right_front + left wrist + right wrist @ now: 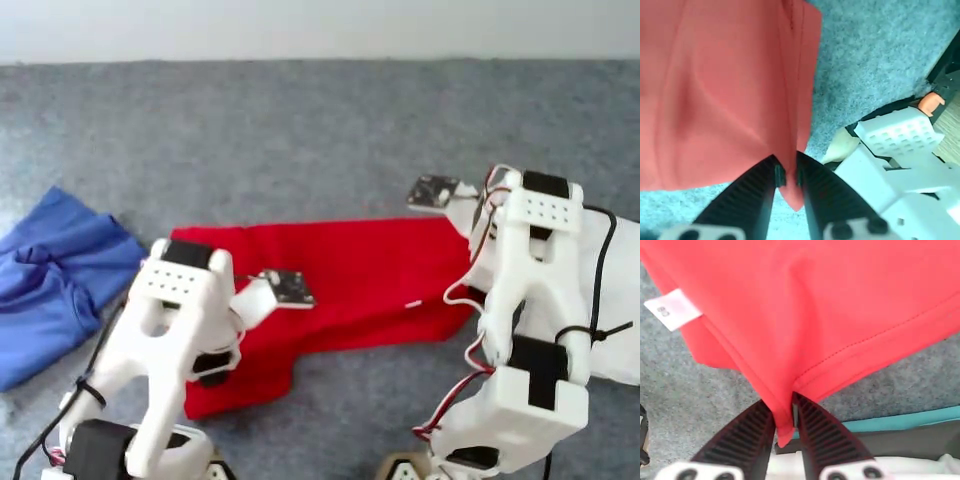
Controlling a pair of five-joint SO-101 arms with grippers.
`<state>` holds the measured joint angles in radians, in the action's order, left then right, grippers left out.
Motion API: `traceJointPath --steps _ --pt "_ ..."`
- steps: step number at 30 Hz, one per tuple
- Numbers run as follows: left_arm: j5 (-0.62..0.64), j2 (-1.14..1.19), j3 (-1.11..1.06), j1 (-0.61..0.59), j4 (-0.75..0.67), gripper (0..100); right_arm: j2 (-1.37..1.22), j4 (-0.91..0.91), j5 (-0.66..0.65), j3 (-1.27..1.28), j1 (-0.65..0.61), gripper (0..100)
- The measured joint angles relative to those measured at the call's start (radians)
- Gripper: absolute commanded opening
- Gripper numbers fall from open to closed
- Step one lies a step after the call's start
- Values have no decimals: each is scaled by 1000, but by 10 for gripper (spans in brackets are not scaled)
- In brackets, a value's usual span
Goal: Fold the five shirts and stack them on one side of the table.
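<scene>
**Twin white arms, black fittings**

Left arm point(165, 330) and right arm point(530, 300): white moulded shells, black servo blocks at the joints, rows of small holes on the upper housings. Each wrist carries a dark square camera board point(290, 287) on a white bracket. Right arm: thin red, white and black wires point(468, 292), plus a thicker black cable point(600, 275). Left gripper point(788, 172) and right gripper point(784, 412): black fingers with ribbed inner faces, on white mounts with dark screw holes.
</scene>
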<state>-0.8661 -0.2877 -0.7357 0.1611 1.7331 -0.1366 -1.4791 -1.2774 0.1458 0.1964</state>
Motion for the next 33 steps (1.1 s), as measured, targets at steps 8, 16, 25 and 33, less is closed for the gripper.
traceJointPath --steps 8,16,25,33 --pt "-6 -6 -3 0 0 160 0 0 -6 0 6 262" --pt "44 -6 0 2 0 156 0 -34 66 -35 63 279" --pt "150 -6 275 -118 0 157 0 -112 232 -304 41 278" --pt "216 -6 514 -233 -29 155 0 -31 473 -345 -100 244"
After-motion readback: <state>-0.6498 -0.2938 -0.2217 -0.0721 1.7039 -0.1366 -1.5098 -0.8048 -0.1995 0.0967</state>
